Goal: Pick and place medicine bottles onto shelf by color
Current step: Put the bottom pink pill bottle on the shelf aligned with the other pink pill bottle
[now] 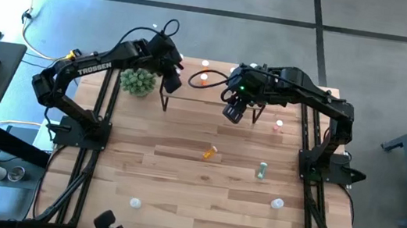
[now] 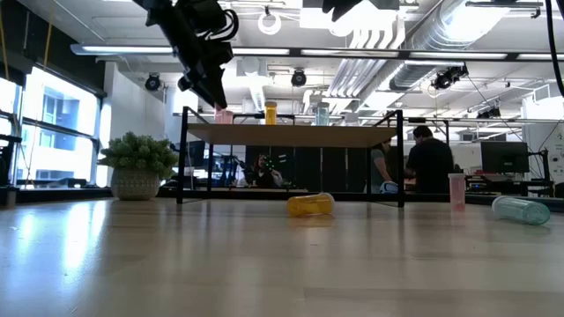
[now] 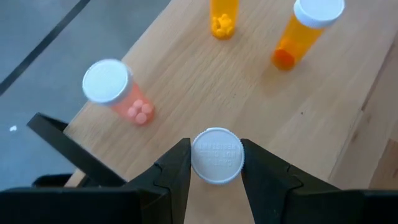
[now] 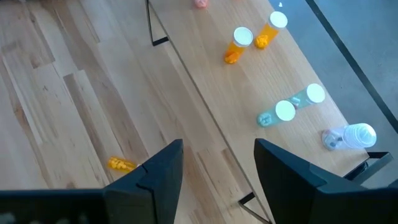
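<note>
The left gripper [image 3: 216, 180] is clamped on a white-capped bottle [image 3: 216, 155], holding it over the shelf [image 3: 261, 93] near its left end; in the high view that gripper sits upper centre-left, beside the plant [image 1: 138, 81]. On the shelf close by stand a pink bottle [image 3: 115, 90] and two orange bottles [image 3: 305, 31]. The right gripper [image 4: 214, 165] hangs open and empty above the shelf's right part, upper centre-right of the high view. On the table [image 1: 179, 182] below the shelf lie an orange bottle [image 1: 209, 153] at centre and a green one [image 1: 261, 170] to its right; a pink one [image 1: 278, 125] stands farther right.
</note>
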